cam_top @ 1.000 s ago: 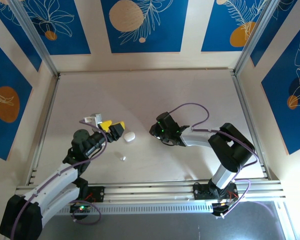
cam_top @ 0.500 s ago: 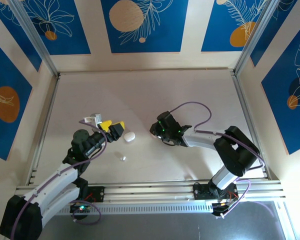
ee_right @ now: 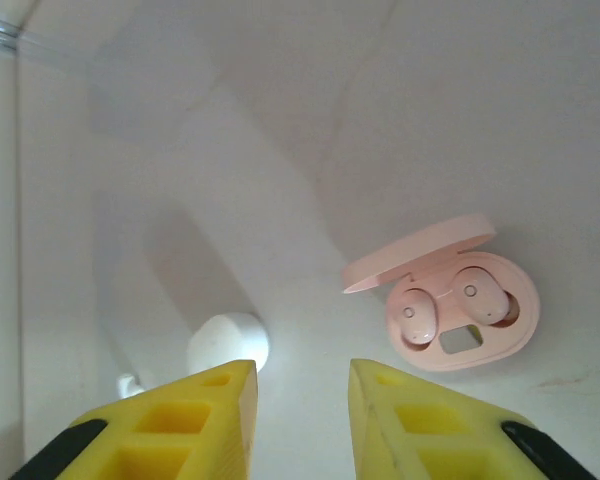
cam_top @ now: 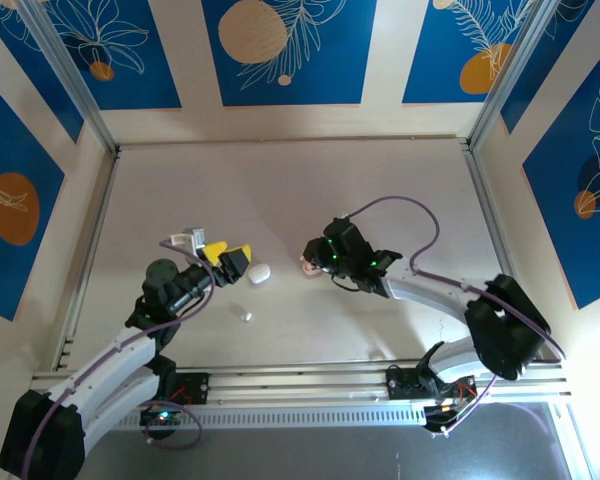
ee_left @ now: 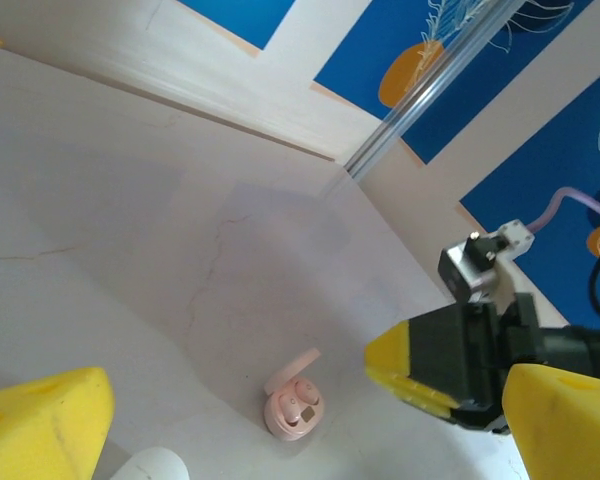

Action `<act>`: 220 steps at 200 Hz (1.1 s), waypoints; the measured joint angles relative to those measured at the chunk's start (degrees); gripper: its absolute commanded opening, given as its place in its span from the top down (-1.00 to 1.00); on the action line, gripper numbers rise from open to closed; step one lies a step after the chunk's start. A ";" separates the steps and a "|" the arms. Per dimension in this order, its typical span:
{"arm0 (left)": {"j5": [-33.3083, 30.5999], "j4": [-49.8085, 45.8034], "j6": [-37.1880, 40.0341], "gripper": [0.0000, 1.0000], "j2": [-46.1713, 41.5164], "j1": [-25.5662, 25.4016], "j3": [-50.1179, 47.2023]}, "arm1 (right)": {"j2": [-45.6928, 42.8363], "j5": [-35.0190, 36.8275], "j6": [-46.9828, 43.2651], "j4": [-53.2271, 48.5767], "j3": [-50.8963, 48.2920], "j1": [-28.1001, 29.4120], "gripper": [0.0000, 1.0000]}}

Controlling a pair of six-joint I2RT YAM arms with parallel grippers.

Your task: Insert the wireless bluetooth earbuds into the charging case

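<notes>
1. Top view: the right end effector sits just right of centre with its tips at the pink case. How far its jaws stand apart cannot be read from here. The left end effector, left of centre, is spread wide and empty, just beside the white case. One white earbud lies loose on the counter, a little below that case in the frame.
2. Left wrist view: its yellow fingers occupy the two lower corners, far apart with nothing between them. The pink case stands at bottom centre with its lid raised. The top of the white case pokes in at the bottom edge, left of centre. The right end effector hangs at the right of the frame, near the pink case.
3. Right wrist view: two yellow fingers line the bottom edge with a narrow gap between them, gripping nothing. The pink case lies right of centre with its lid tipped up, and both pink earbuds are seated side by side in their wells. The white case, lower left, looks shut.
4. Judgement: the pink pair appears seated but its case is still open, and the white set is also work left. The white set likely calls for getting the white case open, then pinching the loose white earbud finely. The bud is tiny and could roll or slip, and it must be turned to match its well.
</notes>
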 measured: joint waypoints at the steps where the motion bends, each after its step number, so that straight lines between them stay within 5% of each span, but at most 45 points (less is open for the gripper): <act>1: 0.04 0.02 0.00 -0.99 0.00 -0.02 0.00 | -0.22 0.00 -0.09 -0.09 0.00 0.00 0.35; 35: 0.70 1.20 1.14 -0.99 -0.07 -2.38 0.00 | -9.25 -0.07 -3.23 -3.30 -1.03 0.00 0.29; 93: -0.90 0.44 9.40 -0.99 1.77 -14.99 1.75 | -26.10 -1.97 -8.44 -11.17 -7.26 -1.18 0.23; 131: -2.99 -0.42 14.47 -0.99 5.49 -18.80 4.15 | -33.44 -4.79 -9.68 -15.54 -11.93 -4.13 0.22; 220: -0.46 -0.72 12.02 -1.00 25.24 -17.05 10.51 | -25.81 -14.38 -11.13 -15.96 -13.53 -11.58 0.29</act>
